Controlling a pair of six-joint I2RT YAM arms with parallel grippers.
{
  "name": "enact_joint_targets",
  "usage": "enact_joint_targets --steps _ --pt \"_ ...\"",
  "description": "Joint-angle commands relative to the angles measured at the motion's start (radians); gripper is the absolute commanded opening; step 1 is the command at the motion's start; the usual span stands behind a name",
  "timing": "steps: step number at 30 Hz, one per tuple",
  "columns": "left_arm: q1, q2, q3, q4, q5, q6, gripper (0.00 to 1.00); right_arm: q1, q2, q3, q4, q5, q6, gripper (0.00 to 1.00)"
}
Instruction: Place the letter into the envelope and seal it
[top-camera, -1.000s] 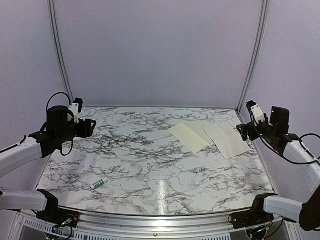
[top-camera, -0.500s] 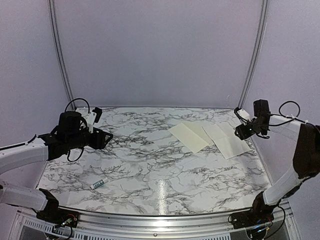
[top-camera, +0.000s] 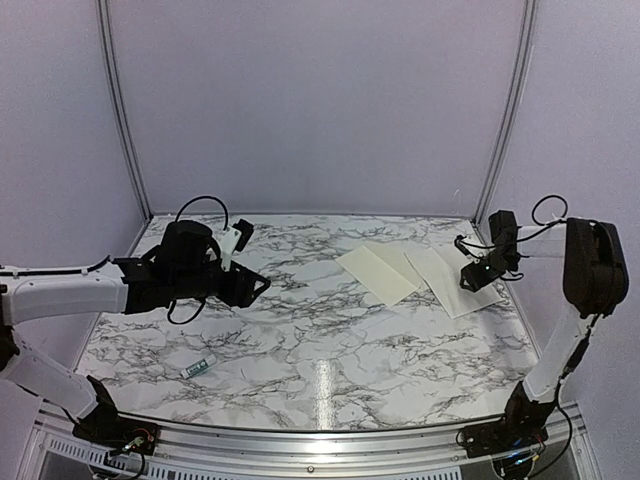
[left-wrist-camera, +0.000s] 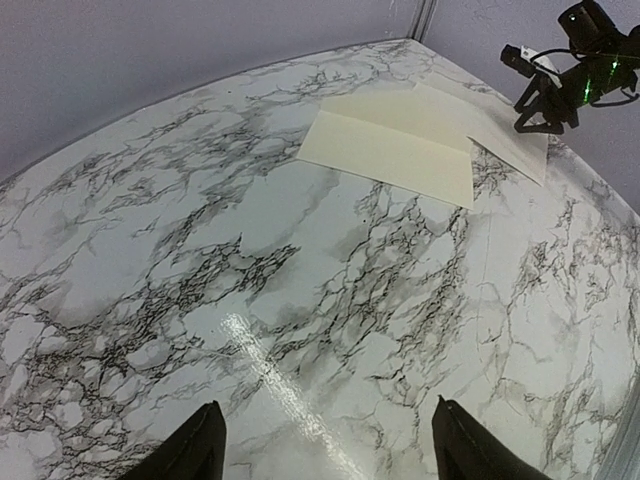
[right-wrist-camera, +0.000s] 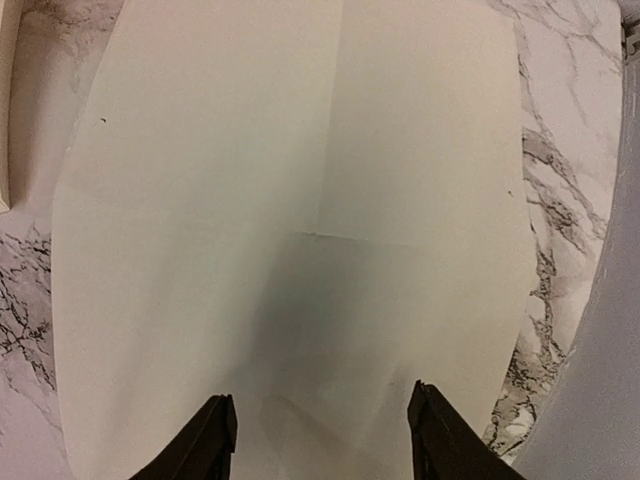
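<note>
The cream envelope (top-camera: 376, 272) lies flat at the back right of the marble table, and shows in the left wrist view as the envelope (left-wrist-camera: 395, 150). To its right lies the whiter, creased letter (top-camera: 447, 270), overlapping it a little. My right gripper (top-camera: 467, 282) hovers low over the letter's right part. In the right wrist view the letter (right-wrist-camera: 300, 180) fills the frame, and the gripper (right-wrist-camera: 320, 395) stands open with nothing between its fingers. My left gripper (top-camera: 260, 287) is open over bare marble left of centre, its jaws (left-wrist-camera: 327, 405) wide apart and well short of the envelope.
A small white-and-green glue tube (top-camera: 198, 367) lies at the near left of the table. Purple walls close in the back and sides. A wall runs close along the letter's right edge (right-wrist-camera: 600, 330). The envelope's edge (right-wrist-camera: 5, 100) shows at the left of the right wrist view.
My left arm has reached right, toward the table's middle. My right arm has swung in and down over the letter, and its jaws have narrowed somewhat.
</note>
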Motion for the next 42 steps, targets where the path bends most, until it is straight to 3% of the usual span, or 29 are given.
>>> enact_joint_targets --steps 1,11,25,30,40,42 --pt "-0.073 0.064 0.084 0.011 -0.097 -0.044 0.74 -0.01 -0.01 -0.025 -0.041 -0.008 -0.057 0.57" --pt "-0.14 0.112 0.096 0.087 -0.073 -0.1 0.74 -0.011 -0.045 -0.086 -0.166 -0.063 -0.125 0.58" --pt "-0.195 0.104 0.069 0.119 -0.129 -0.2 0.74 0.081 -0.323 -0.252 -0.466 -0.082 -0.207 0.57" --pt "-0.215 0.119 0.071 0.127 -0.136 -0.265 0.74 0.07 -0.402 -0.146 -0.491 -0.115 -0.166 0.6" --pt "-0.31 0.229 0.128 0.187 -0.14 -0.358 0.76 -0.012 -0.204 0.014 -0.292 -0.082 0.028 0.65" --pt "-0.323 0.259 0.153 0.188 -0.124 -0.375 0.77 -0.024 -0.14 0.046 -0.258 -0.071 0.068 0.73"
